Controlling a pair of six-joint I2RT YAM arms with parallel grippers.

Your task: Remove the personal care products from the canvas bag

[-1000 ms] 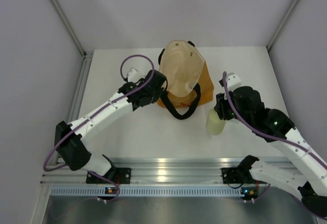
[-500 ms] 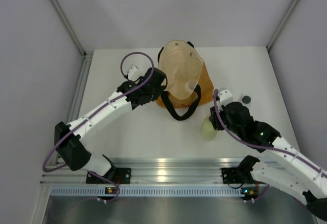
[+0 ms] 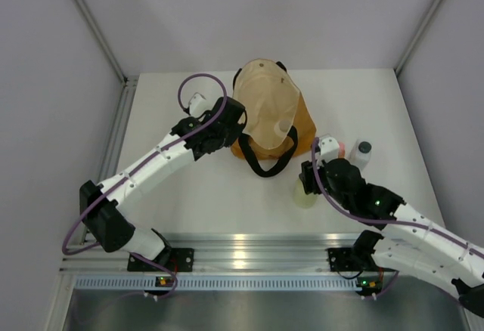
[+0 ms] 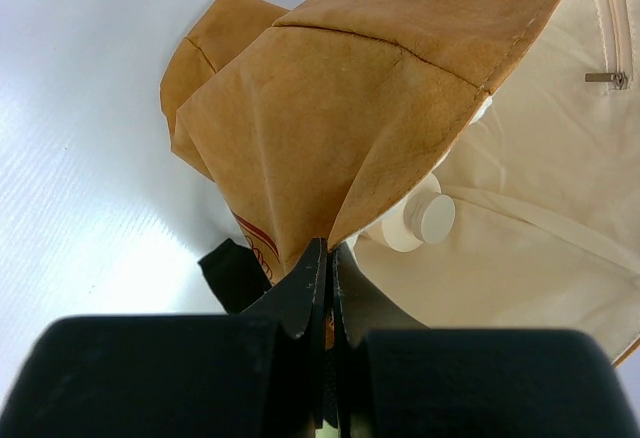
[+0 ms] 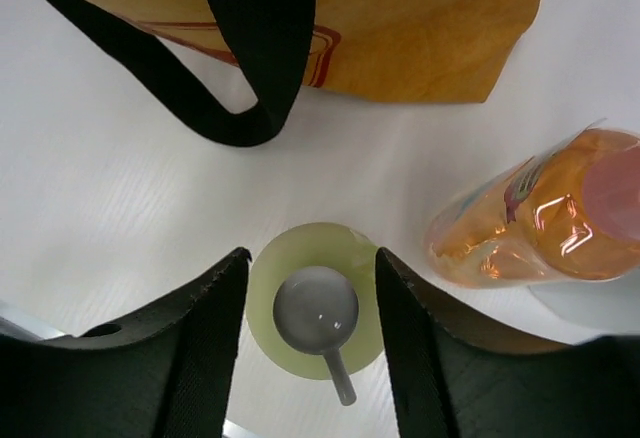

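Grey walls (image 3: 242, 13) close in a white surface (image 3: 151, 112), with both arms reaching in from the near edge. The canvas bag (image 3: 268, 119) sits toward the back at the middle, its mouth gaping to show the cream lining (image 4: 540, 208), and one black handle (image 5: 255, 48) loops out onto the surface at the front.

The left gripper (image 4: 328, 253) is closed, pinching the bag's brown edge at its left side and holding a fold of the fabric up. Inside, on the lining, a cream jar (image 4: 420, 220) lies on its side.

In front of the bag's right part, the pale-green pump bottle (image 5: 315, 303) stands upright on the surface. The right gripper (image 5: 312, 256) hangs over it with a finger on either side. Whether they press on it or have just let go, I cannot tell.

Just beyond the pump bottle, the orange bottle (image 5: 530, 218) with a pink cap is on the surface near the bag's right corner. The whitish bottle (image 3: 363, 152) with a black cap stands upright just beside it, to the right.
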